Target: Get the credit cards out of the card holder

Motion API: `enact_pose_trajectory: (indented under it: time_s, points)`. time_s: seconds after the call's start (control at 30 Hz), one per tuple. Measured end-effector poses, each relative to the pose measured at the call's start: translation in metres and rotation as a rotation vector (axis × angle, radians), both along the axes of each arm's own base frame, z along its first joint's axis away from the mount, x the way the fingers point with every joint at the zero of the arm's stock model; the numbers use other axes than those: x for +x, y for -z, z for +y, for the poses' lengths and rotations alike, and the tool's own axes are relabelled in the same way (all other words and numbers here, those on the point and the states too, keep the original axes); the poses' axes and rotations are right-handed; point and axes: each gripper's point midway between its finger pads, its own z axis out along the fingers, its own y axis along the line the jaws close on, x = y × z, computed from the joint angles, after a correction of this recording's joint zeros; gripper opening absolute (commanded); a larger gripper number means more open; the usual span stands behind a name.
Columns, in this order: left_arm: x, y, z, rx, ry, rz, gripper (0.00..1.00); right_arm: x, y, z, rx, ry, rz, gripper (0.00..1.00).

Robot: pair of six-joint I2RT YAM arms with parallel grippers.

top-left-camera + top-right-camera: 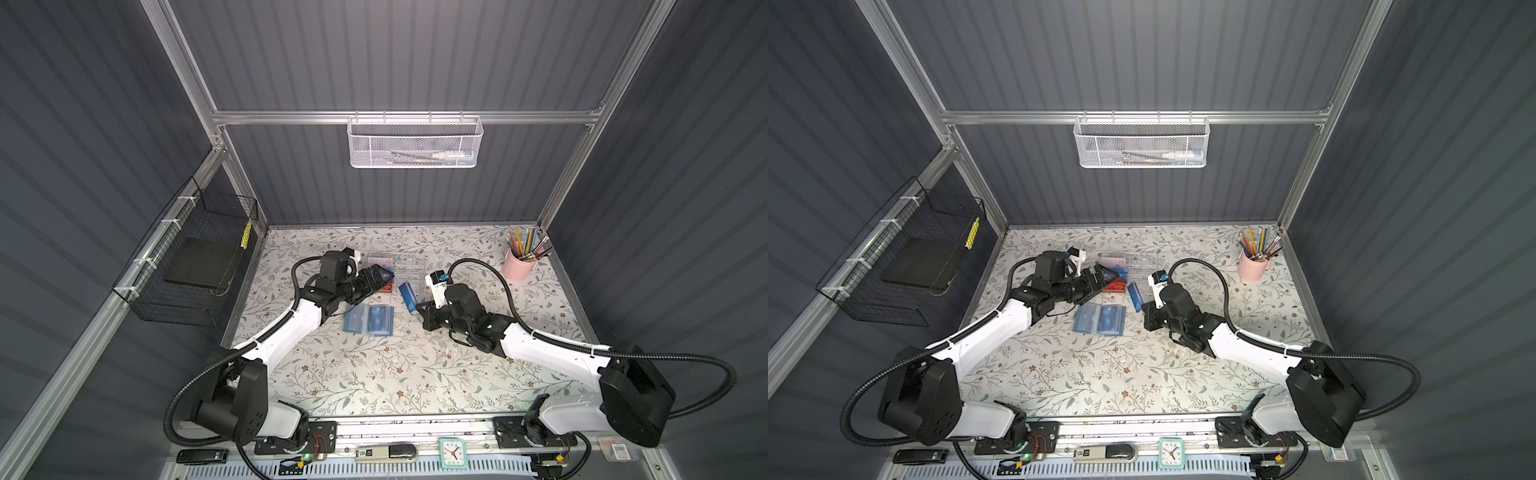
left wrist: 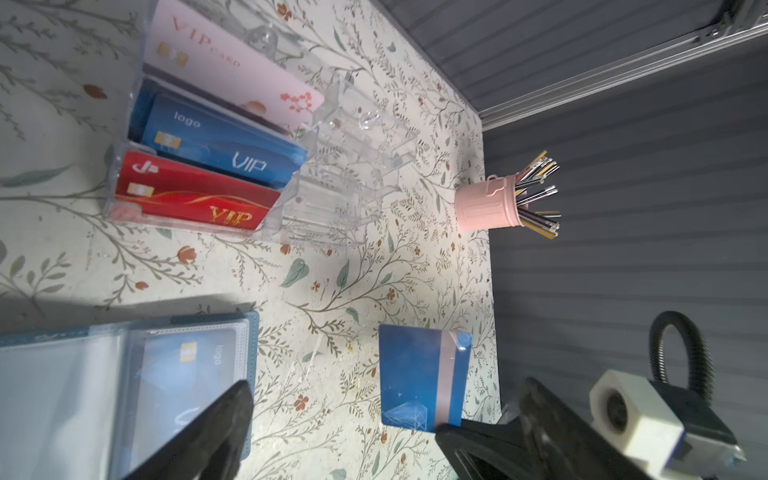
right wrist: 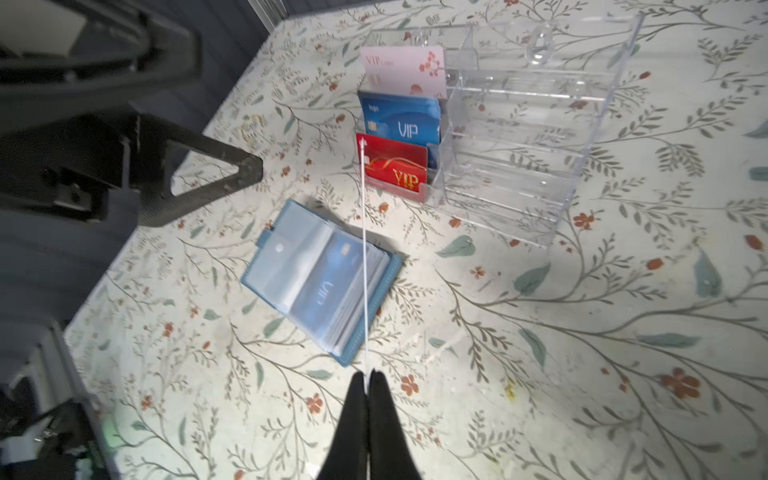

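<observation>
A clear acrylic box (image 3: 540, 166) holds a red VIP card (image 3: 392, 164) and a pink card (image 3: 403, 68) in separate slots.

Enclosed by grey ribbed walls (image 1: 395, 54) on aluminium framing (image 1: 407, 117). Surfaced with floral-patterned tabletop (image 1: 374, 374). Fitted with white mesh basket (image 1: 415, 145) rear, black wire basket (image 1: 187, 266) left.

card holder (image 1: 357, 320) open on table (image 1: 374, 374), centre | second credit card (image 1: 377, 320) in its right sleeve | compartment box (image 1: 401, 266) just behind | credit card (image 1: 408, 296) right of holder, up in right gripper (image 3: 368, 386) | pencil cup (image 1: 517, 266) back-right corner
</observation>
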Motion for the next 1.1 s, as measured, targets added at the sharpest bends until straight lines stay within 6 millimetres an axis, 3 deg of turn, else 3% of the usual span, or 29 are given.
enact_pose_trajectory:
  time_s: [0.43, 0.73, 0.93, 1.1]
  points:
    - [-0.013, 0.022, -0.04, 0.032, 0.06, 0.163, 0.97, -0.01, 0.01, 0.002, -0.211, -0.03, -0.137, 0.0]
    - [-0.011, 0.036, -0.05, 0.046, 0.073, 0.207, 0.69, -0.015, 0.014, 0.007, -0.266, -0.047, -0.174, 0.0]
    - [-0.009, 0.038, -0.054, 0.052, 0.086, 0.212, 0.44, -0.016, 0.013, 0.008, -0.296, -0.044, -0.204, 0.0]
    - [-0.009, 0.037, -0.06, 0.055, 0.102, 0.209, 0.32, -0.016, 0.013, 0.008, -0.32, -0.036, -0.228, 0.0]
